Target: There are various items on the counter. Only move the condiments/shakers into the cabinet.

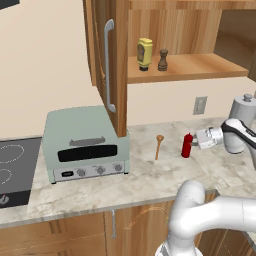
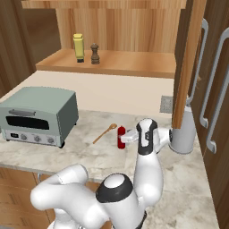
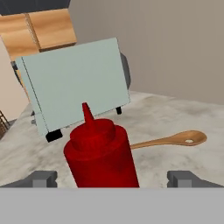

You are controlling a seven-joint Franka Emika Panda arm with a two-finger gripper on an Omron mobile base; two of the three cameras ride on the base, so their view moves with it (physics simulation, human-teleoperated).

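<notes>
The red squeeze bottle stands upright on the counter. My gripper reaches it sideways from the right and is open, one fingertip on each side of the bottle, apart from it. Just beyond the bottle lies the wooden spoon. On the shelf of the open cabinet stand the yellow labelled bottle and the dark brown shaker, side by side.
A pale green toaster oven sits left of the spoon, beside the black cooktop. The cabinet door hangs open above the toaster's right end. A grey metal canister stands right of my wrist.
</notes>
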